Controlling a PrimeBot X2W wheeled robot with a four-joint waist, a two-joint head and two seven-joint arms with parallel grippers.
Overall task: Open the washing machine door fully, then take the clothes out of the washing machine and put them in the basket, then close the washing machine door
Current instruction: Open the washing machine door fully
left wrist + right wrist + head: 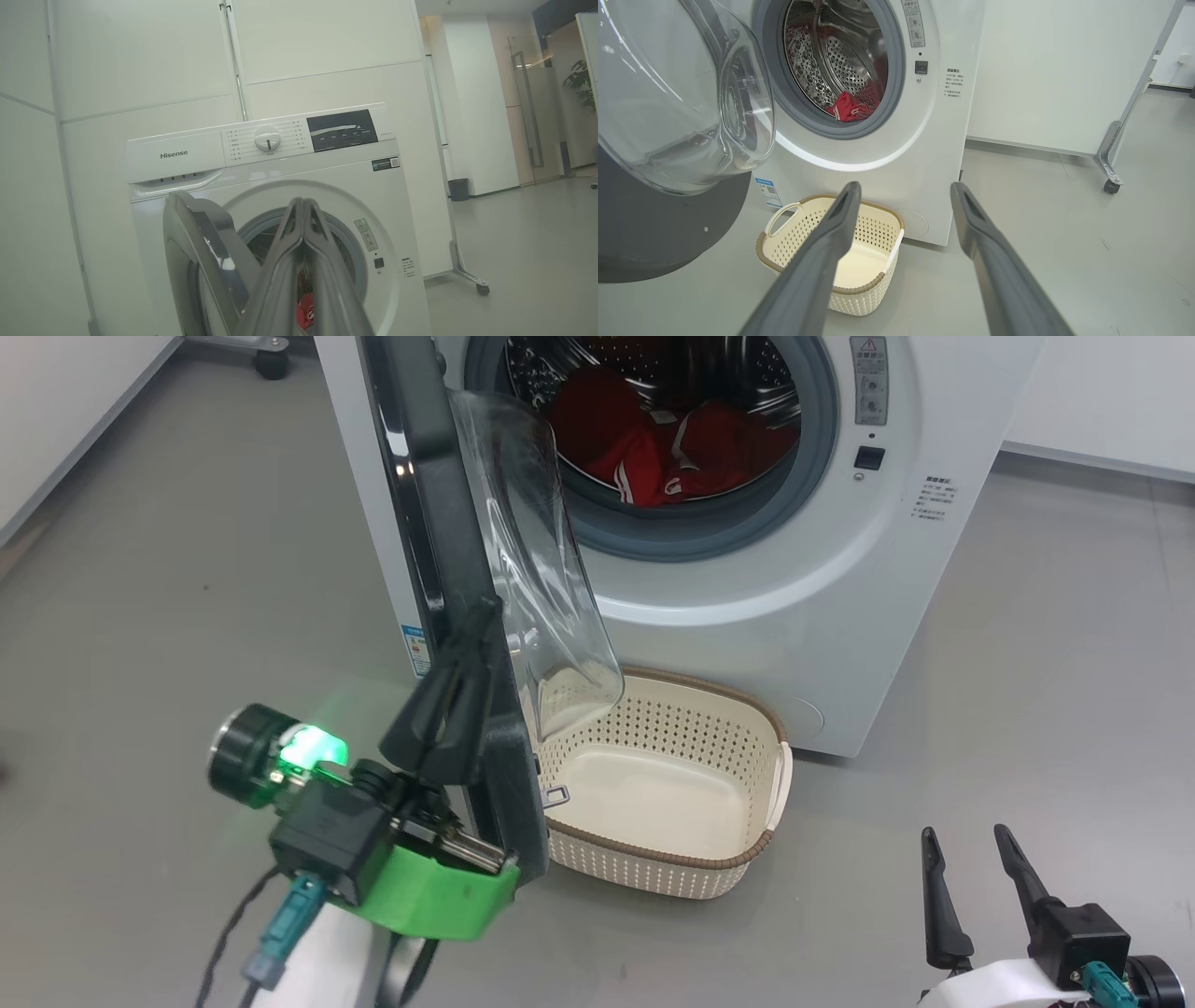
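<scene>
Left pincer [484,611] is pinched shut on nothing, held in the air in front of the washing machine door [411,476], I'd guess to nudge it wider since it's only partway open. The red clothes [672,448] sit in the washing machine [840,616], the basket [653,859] waits empty below, and the right pincer [966,835] is spread wide nearby.

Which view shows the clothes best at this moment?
Head view: the clothes lie low in the drum, red with white stripes plain. The right wrist view shows a small red bunch at the drum's bottom; the left wrist view, a red sliver past the left gripper.
</scene>
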